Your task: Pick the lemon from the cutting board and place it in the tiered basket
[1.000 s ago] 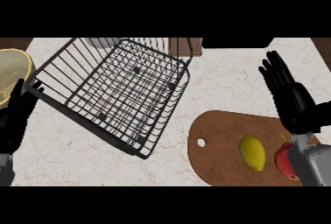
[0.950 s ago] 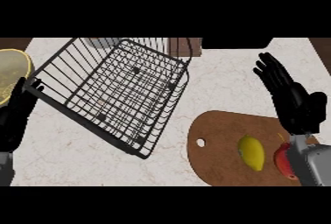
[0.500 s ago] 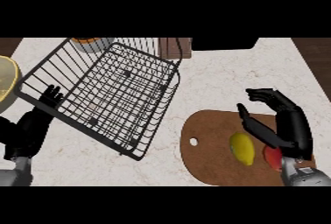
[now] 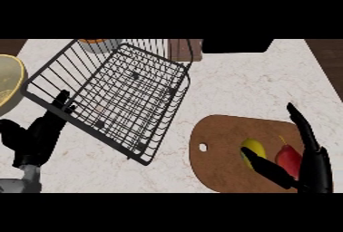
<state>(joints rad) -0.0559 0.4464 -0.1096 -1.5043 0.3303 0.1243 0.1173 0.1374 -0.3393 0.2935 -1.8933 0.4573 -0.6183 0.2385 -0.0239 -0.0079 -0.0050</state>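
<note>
- Down on the right of the pale marbled worktop (image 4: 254, 86) lies a brown cutting board (image 4: 221, 158) with a small hole near its left edge.
- On the board sits the yellow lemon (image 4: 254, 148), and just beside it on the right a red fruit (image 4: 287, 158); whether the two touch cannot be told.
- The right robot hand (image 4: 305, 174) reaches in from the lower right with its fingers spread and straight. One finger (image 4: 264, 166) lies across the lower part of the lemon; another points up past the red fruit. The hand is open and has nothing gripped.
- The black wire basket (image 4: 114, 95) stands on the left half of the worktop, tilted in the view, well apart from the board.
- The left robot hand (image 4: 36, 136) shows at the lower left, fingers straight and relaxed, just beside the basket's lower left rim and holding nothing.
- A yellowish bowl (image 4: 8, 88) is cut off by the left edge.
- An orange thing (image 4: 94, 41) peeks out behind the basket's top edge.
</note>
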